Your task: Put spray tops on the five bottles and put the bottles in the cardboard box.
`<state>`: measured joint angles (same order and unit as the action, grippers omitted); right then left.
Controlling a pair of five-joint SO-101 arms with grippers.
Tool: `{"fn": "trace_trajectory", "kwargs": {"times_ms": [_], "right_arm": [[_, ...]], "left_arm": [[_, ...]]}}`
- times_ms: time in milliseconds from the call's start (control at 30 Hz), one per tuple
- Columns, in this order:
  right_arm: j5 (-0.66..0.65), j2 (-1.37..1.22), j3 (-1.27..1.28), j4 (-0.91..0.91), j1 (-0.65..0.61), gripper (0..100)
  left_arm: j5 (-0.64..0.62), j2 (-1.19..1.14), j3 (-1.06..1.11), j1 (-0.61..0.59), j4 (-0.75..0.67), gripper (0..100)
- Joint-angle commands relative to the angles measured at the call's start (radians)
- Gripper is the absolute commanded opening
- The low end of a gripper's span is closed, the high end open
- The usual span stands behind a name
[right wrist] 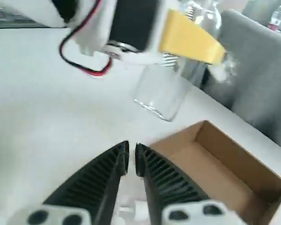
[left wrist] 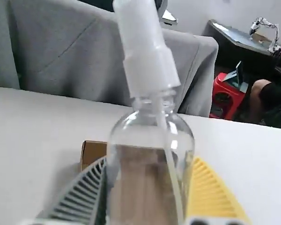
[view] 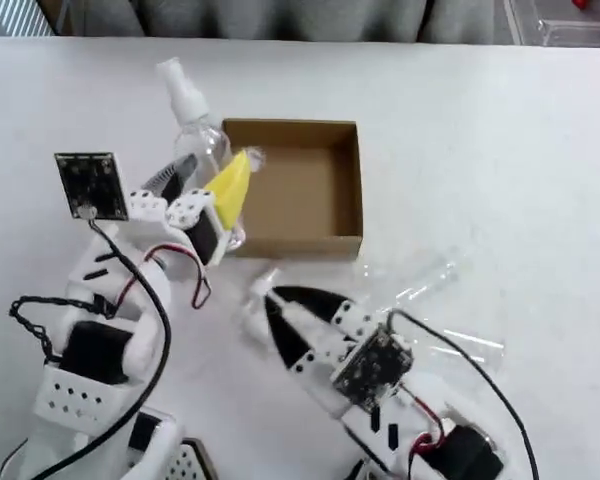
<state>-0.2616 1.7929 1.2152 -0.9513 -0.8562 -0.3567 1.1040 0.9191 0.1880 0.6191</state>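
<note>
Jaws: my left gripper (left wrist: 147,197) clamps one topped bottle (view: 202,140), right gripper (right wrist: 131,157) nearly closed; one cardboard box (view: 300,243) (loose bottles (view: 435,280) uncountable).

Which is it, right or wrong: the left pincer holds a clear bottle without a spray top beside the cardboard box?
Wrong: the left wrist view shows the spray top on the bottle. The left pincer does hold it beside the cardboard box.

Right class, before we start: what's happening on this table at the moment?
The left gripper holds a clear bottle with its white spray top already on, raised beside the cardboard box. The box has no bottles in it yet. The right gripper, jaws nearly together, sits low over the table near the box.
</note>
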Motion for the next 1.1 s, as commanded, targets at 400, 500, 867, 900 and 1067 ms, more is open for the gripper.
{"fn": "trace_trajectory", "kwargs": {"times_ms": [400,500,867,900,1067], "right_arm": [[0.201,-0.012,0.118,0.308,-0.048,21.3],[0.292,-0.013,0.120,0.328,-0.048,23.2],[0.399,-0.012,0.149,0.341,-0.174,23.4],[0.399,-0.012,0.149,0.341,-0.174,23.4],[0.397,-0.012,0.152,0.331,-0.176,23.4]], "left_arm": [[-0.012,0.400,0.083,0.059,0.123,2],[-0.012,0.447,0.115,0.093,0.123,2],[-0.009,0.561,0.233,0.185,0.054,2],[0.008,0.565,0.233,0.189,0.058,2],[0.114,0.604,0.203,0.206,0.146,2]]}}
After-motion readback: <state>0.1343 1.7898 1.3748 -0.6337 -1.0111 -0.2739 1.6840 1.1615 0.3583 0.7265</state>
